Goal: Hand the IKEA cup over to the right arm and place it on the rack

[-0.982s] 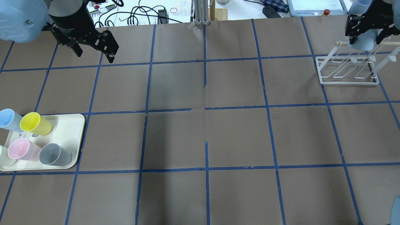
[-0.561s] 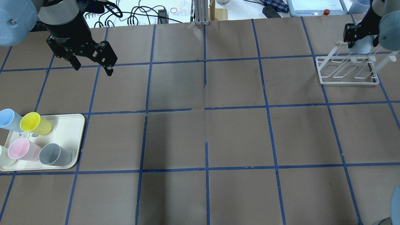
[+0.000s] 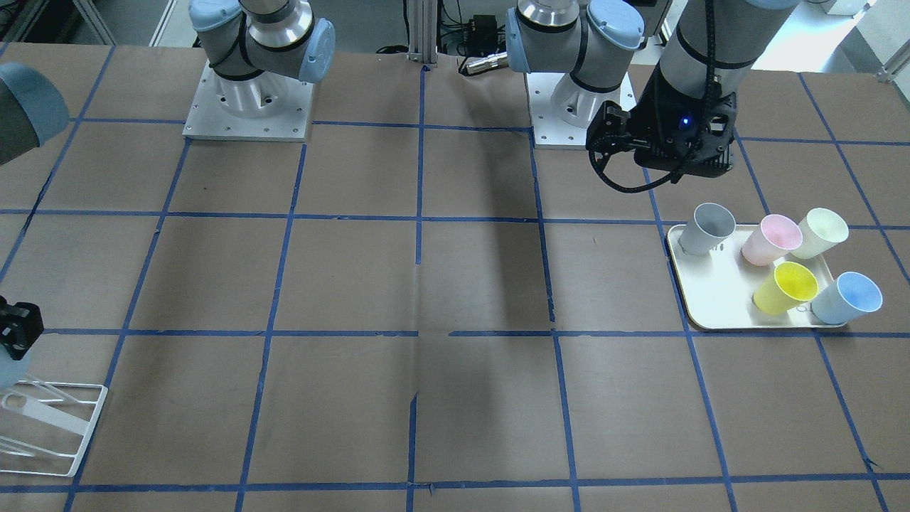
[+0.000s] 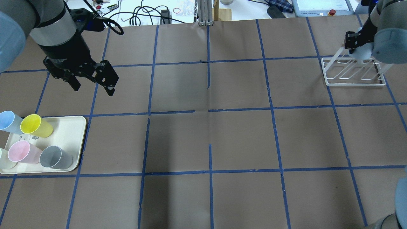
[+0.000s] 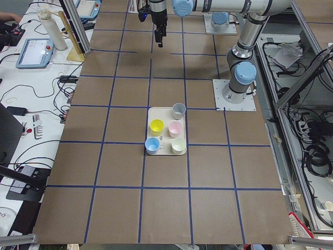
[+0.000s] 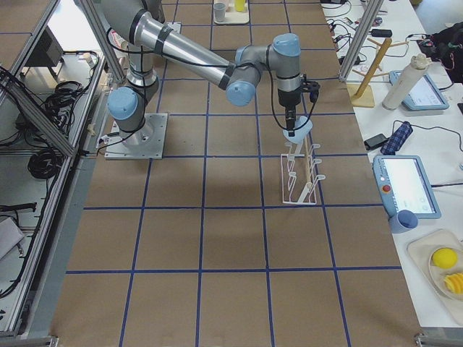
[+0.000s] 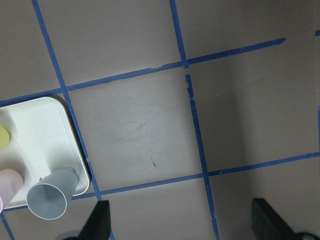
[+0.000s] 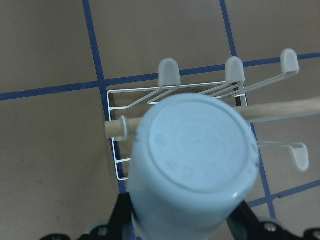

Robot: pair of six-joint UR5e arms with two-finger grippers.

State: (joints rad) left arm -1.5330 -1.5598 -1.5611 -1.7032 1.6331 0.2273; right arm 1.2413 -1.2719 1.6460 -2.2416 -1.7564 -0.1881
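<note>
My right gripper (image 4: 358, 47) is shut on the pale blue IKEA cup (image 8: 195, 150), which is held upside down with its base facing the wrist camera. The cup (image 6: 302, 129) hangs directly over the white wire rack (image 4: 353, 83), at its wooden bar (image 8: 280, 109). Whether it touches a prong is hidden. My left gripper (image 4: 93, 89) is open and empty above the table, just beyond the cream tray (image 4: 70, 133). A second pale blue cup (image 4: 8, 121) stands at the tray's far left corner.
The tray also holds a yellow cup (image 4: 35, 125), a pink cup (image 4: 22, 152), a grey cup (image 4: 55, 157) and a pale cup (image 3: 821, 231), all standing upright. Cables (image 4: 140, 16) and a tablet (image 4: 321, 6) lie beyond the table's far edge.
My left gripper has moved toward the near side, closer to the tray, still open. My right gripper has turned and brought the cup lower over the rack.
</note>
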